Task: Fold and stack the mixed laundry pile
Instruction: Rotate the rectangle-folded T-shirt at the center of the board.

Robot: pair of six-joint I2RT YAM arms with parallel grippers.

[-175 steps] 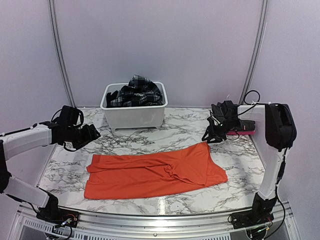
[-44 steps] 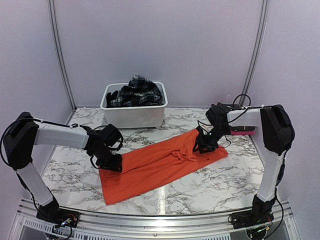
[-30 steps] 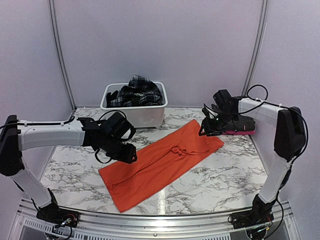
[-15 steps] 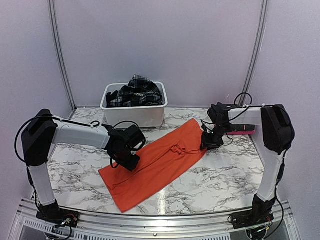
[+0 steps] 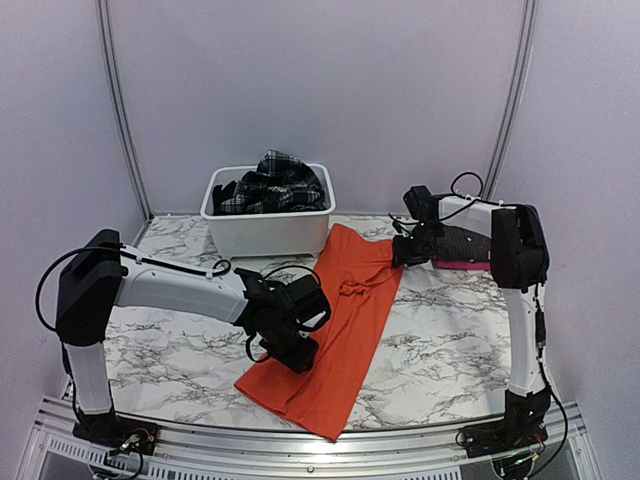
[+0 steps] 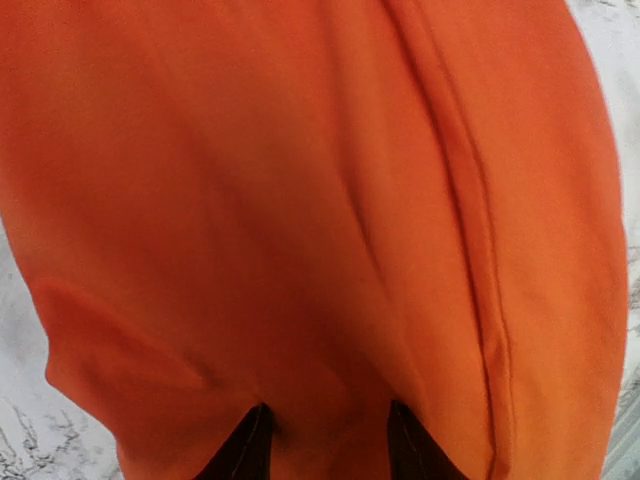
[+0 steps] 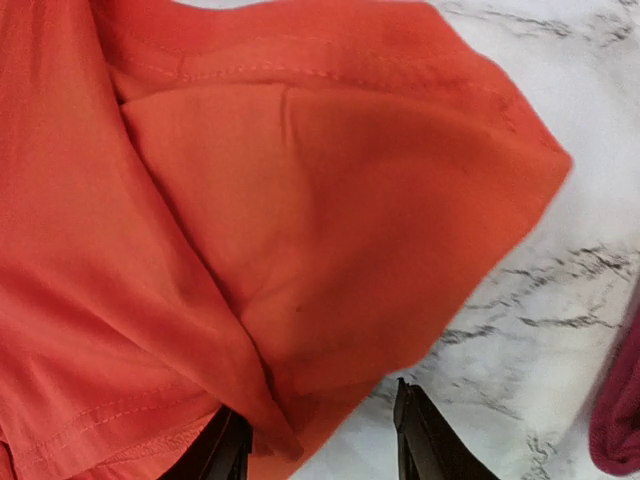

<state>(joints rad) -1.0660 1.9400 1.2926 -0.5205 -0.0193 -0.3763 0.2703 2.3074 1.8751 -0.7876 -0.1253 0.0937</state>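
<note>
The orange T-shirt (image 5: 345,320) lies as a long strip from beside the tub down to the table's near edge. My left gripper (image 5: 300,355) presses on its near left part; in the left wrist view (image 6: 330,445) the jaws stand apart with flat orange cloth (image 6: 320,230) between them. My right gripper (image 5: 400,250) sits at the shirt's far right corner; in the right wrist view (image 7: 320,445) the jaws are apart, with the shirt's edge (image 7: 330,250) and bare marble between them. The plaid skirt (image 5: 275,180) is heaped in the tub.
The white tub (image 5: 268,235) stands at the back, close to the shirt's far end. A maroon-pink item (image 5: 470,264) lies by the right arm and shows as a dark red edge (image 7: 620,420) in the right wrist view. The table's rail (image 5: 320,445) runs along the near edge.
The shirt has swung from a diagonal to nearly lengthwise. My left gripper slid right and toward the near edge; my right gripper moved back and left toward the tub.
</note>
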